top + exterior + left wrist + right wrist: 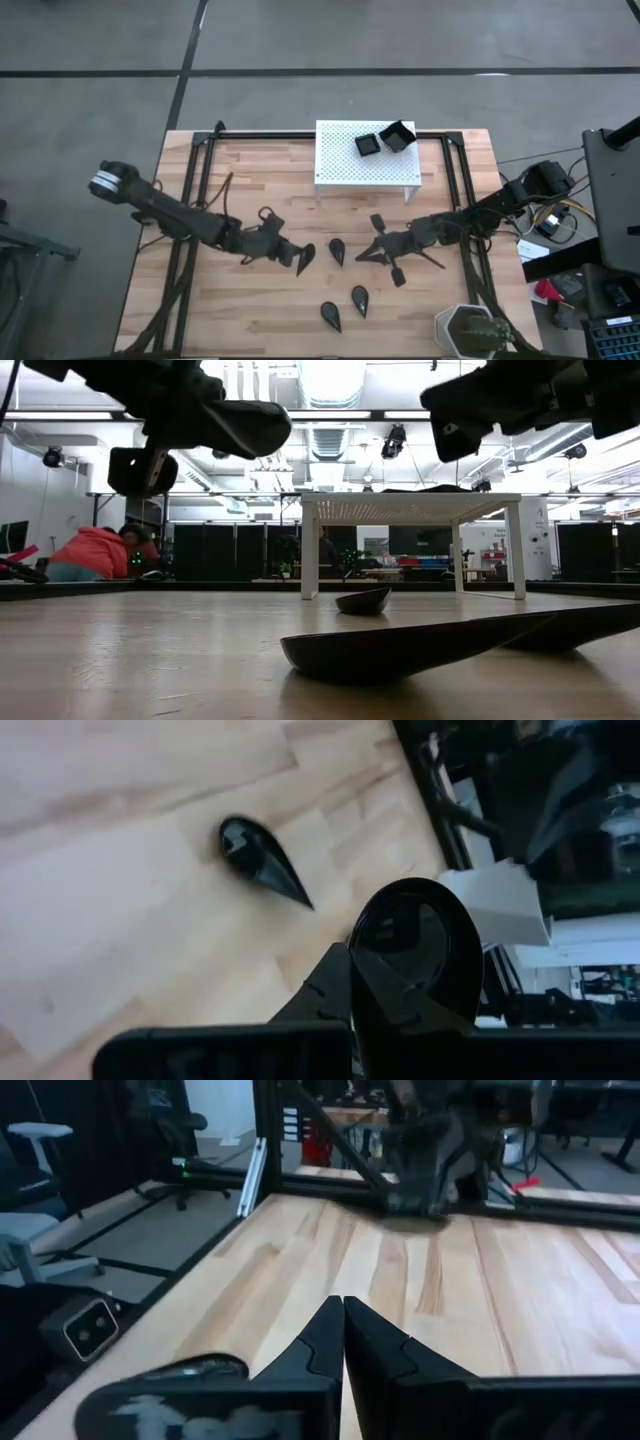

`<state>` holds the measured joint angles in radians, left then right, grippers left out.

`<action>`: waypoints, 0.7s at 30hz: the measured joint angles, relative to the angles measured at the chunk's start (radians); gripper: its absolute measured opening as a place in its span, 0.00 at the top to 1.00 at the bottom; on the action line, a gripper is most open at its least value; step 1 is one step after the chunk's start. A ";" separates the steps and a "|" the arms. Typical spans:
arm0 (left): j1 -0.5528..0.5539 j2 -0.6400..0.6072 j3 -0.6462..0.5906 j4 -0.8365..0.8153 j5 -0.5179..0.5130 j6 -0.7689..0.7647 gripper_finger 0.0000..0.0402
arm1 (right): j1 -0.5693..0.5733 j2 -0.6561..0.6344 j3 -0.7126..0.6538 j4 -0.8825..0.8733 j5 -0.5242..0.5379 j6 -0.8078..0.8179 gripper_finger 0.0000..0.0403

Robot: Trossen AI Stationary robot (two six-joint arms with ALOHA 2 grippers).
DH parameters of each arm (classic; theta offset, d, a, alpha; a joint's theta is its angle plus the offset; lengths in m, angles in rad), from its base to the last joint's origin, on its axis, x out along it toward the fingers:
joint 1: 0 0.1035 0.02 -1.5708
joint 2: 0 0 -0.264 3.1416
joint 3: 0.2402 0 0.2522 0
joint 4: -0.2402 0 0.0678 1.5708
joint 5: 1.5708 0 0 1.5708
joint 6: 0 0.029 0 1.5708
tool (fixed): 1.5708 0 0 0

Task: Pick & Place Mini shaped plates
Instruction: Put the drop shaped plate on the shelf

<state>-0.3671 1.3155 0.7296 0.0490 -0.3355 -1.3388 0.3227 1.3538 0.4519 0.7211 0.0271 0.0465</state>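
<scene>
Spanning the wooden table point(250, 310) at mid-task, judging by two square plates point(367, 144) already on top of the white stand point(345, 165) at the far edge. Carry step in hand: left gripper point(300, 260) over mid-table, clamped on the rim of a held teardrop plate point(420, 945), apparently lifted clear of the wood. Right gripper point(372, 252) just beside, fingers pressed together on nothing. Loose teardrop plates point(336, 250) lying between the grippers and nearer the front edge. Next, probably: swing the held plate forward and up over the stand, keep it level, lower, then release.
</scene>
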 joint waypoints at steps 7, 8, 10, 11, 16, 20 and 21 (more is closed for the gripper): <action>0.080 -0.080 0.033 -0.132 0.033 0.054 1.00 | 0.027 -0.036 -0.031 0.065 0.002 -0.054 0.98; 0.094 -0.089 0.046 -0.152 0.039 0.062 1.00 | 0.033 -0.043 -0.040 0.068 0.003 -0.063 0.98; 0.124 -0.105 0.071 -0.196 0.063 0.081 1.00 | 0.041 -0.055 -0.047 0.083 0.024 -0.074 0.98; 0.142 -0.109 0.086 -0.220 0.075 0.090 1.00 | 0.045 -0.064 -0.055 0.083 0.047 -0.080 0.98; 0.252 -0.128 0.180 -0.353 0.154 0.150 1.00 | 0.058 -0.099 -0.095 0.095 0.136 -0.106 0.98; 0.359 -0.127 0.262 -0.475 0.209 0.205 1.00 | 0.057 -0.139 -0.147 0.148 0.137 -0.106 0.98; 0.388 -0.127 0.280 -0.492 0.222 0.220 1.00 | 0.057 -0.149 -0.155 0.151 0.139 -0.104 0.98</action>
<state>0.0204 1.1889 1.0093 -0.4431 -0.1132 -1.1191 0.3796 1.2050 0.2965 0.8722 0.1659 -0.0576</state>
